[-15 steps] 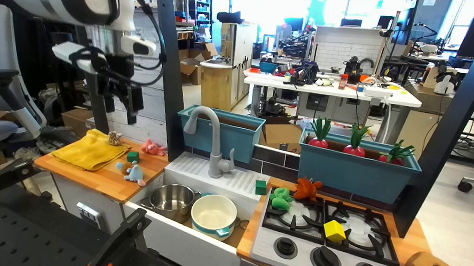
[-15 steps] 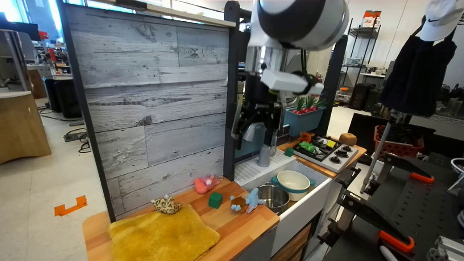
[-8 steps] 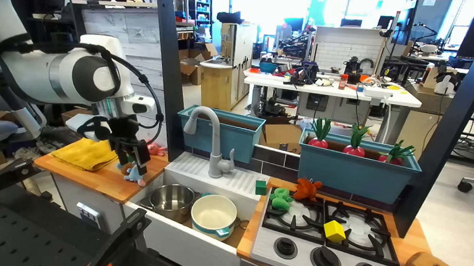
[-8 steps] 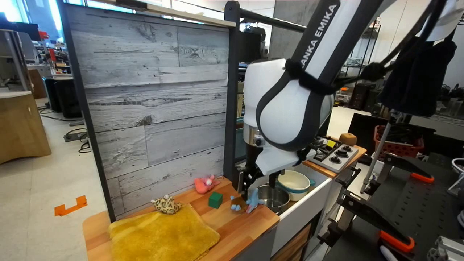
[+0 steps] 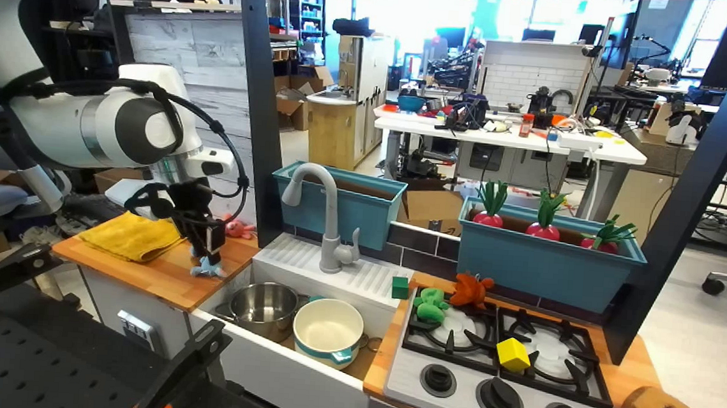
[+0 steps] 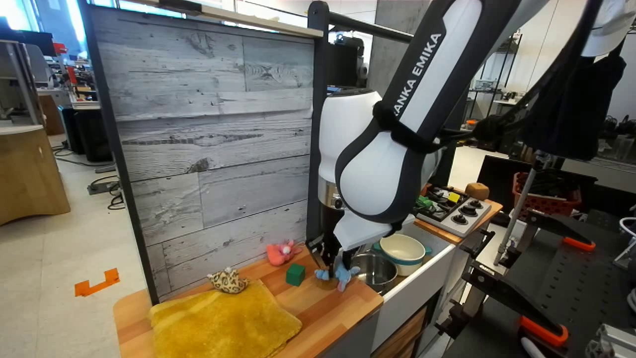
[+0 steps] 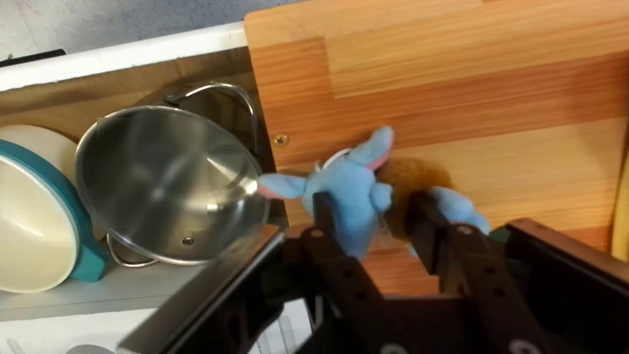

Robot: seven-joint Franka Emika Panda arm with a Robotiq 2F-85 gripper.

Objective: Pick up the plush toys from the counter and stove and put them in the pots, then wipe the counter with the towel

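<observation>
The blue plush toy with a brown furry body [image 7: 344, 189] lies on the wooden counter [image 7: 467, 59]. My gripper [image 7: 373, 201] points down over it, its narrowed jaws pressing the blue head on one side and the brown fur on the other. A pink plush [image 6: 281, 253] and a leopard-print one [image 6: 228, 281] lie nearby, the latter at the edge of the yellow towel [image 6: 226, 320]. On the stove [image 5: 406, 373] sit a green plush [image 5: 431, 306] and an orange plush [image 5: 471, 290]. In the sink stand the steel pot [image 5: 263, 309] and the cream pot [image 5: 328, 326], both without toys.
A green block [image 6: 295, 274] stands close to the gripper on the counter, another green block [image 5: 400, 288] by the sink. A yellow block [image 5: 513, 355] rests on the burners. The tall faucet [image 5: 328, 227] and a dark post [image 5: 258, 113] rise beside the arm.
My gripper has come down from above the counter onto the blue plush, and its fingers have drawn closer together. The toy's head and body have shifted slightly between them.
</observation>
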